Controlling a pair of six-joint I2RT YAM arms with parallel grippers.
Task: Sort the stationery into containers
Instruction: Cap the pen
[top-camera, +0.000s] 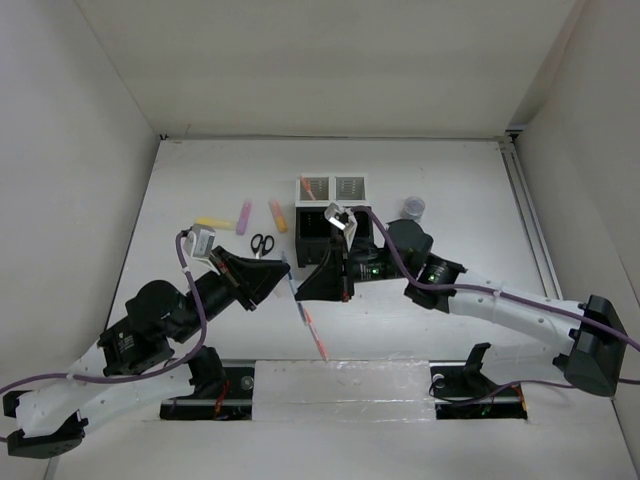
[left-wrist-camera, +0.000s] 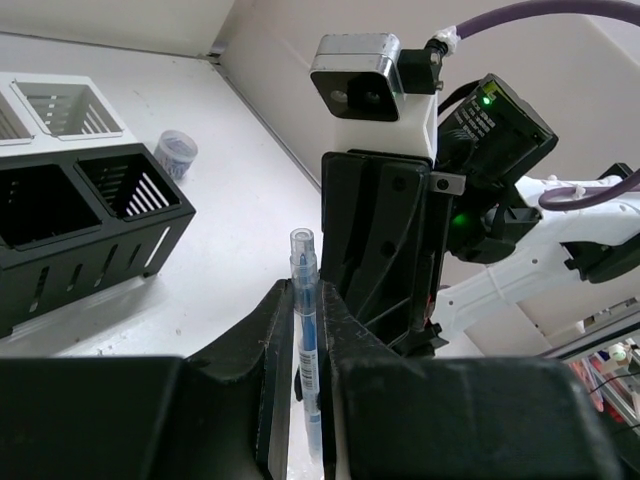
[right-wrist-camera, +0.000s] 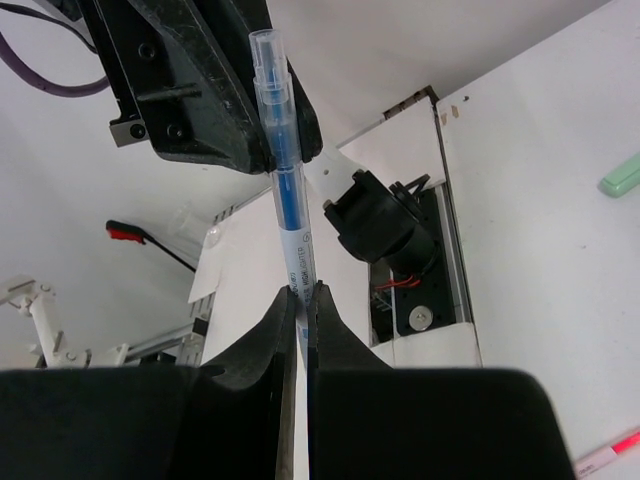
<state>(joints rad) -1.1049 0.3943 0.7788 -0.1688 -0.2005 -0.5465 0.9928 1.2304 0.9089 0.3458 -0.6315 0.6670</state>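
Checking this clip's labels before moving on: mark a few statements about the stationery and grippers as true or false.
1. The left gripper pinches a blue pen. True.
2. The right gripper is open and empty. False: it grips the same pen.
3. The scissors sit inside the organiser. False: they lie on the table, left of it.
4. A red pen lies on the table. True.
5. The small grey pot is in the organiser. False: it stands on the table, right of it.
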